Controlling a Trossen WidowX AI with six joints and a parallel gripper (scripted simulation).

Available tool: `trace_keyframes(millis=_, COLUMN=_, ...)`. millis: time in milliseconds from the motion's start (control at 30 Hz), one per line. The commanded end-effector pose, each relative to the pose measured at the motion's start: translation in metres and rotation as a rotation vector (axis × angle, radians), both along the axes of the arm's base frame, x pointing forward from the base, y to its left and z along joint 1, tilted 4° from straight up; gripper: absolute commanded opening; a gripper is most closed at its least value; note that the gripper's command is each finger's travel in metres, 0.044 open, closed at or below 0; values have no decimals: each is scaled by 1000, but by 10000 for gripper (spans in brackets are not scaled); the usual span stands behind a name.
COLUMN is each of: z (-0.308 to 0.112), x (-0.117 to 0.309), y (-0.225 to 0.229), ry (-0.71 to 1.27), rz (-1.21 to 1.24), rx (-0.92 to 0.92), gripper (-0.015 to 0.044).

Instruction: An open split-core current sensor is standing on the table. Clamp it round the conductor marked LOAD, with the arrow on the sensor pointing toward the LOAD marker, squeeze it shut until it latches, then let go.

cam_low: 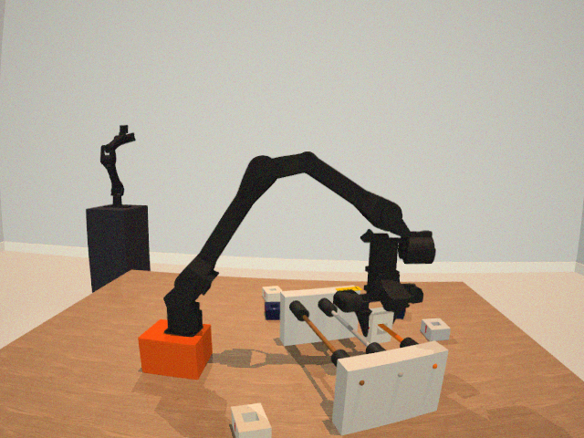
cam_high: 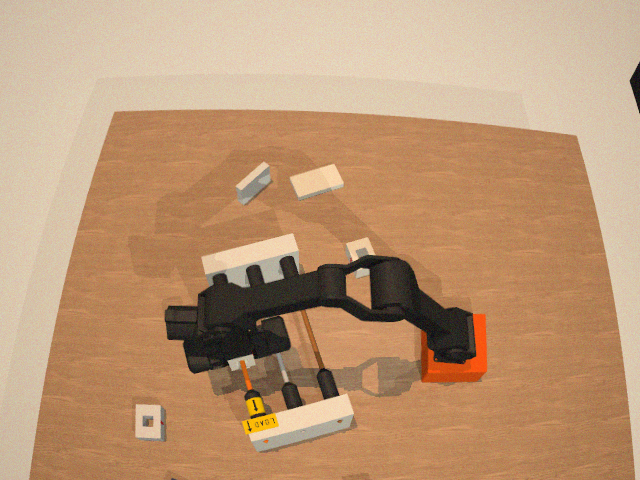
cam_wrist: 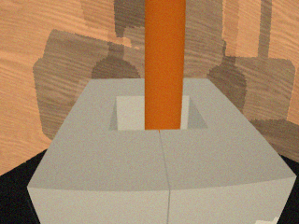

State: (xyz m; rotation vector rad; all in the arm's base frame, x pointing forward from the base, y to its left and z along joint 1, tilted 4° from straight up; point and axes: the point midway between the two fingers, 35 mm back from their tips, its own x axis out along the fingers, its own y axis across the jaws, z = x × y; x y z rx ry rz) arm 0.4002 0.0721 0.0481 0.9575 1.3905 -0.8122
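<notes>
The white sensor (cam_high: 235, 363) (cam_low: 387, 317) (cam_wrist: 103, 159) surrounds the orange conductor (cam_high: 247, 379) (cam_low: 392, 333) (cam_wrist: 164, 61), which passes through its square window. In the wrist view its two halves meet along a thin seam; whether it is latched cannot be told. No arrow shows on its visible faces. My gripper (cam_low: 380, 325) (cam_wrist: 150, 139) is shut on the sensor, one finger on each side; in the top view the arm hides the fingers. The yellow LOAD marker (cam_high: 263, 423) (cam_low: 349, 288) sits on the end block by the conductor's near end in that view.
A silver conductor (cam_high: 282, 367) (cam_low: 350, 325) and a copper one (cam_high: 311, 335) (cam_low: 320, 332) run beside the orange one, between two white end blocks (cam_high: 305, 422) (cam_low: 391, 396). Window blocks (cam_high: 141, 431) (cam_high: 352, 252) and white slabs (cam_high: 316, 180) (cam_high: 253, 184) stand around.
</notes>
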Motion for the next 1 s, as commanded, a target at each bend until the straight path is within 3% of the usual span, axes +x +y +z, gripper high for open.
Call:
trace_keyframes(millis=0, z=0, x=0, y=0, ry=0, rz=0, rx=0, gripper=176)
trace_keyframes(millis=367, z=0, x=0, y=0, ry=0, rz=0, rx=0, gripper=103)
trace_keyframes(millis=500, z=2, x=0, y=0, ry=0, rz=-1, rx=1, gripper=0)
trace_keyframes(millis=967, z=1, x=-1, y=0, ry=5, rz=-1, rx=-1, gripper=0)
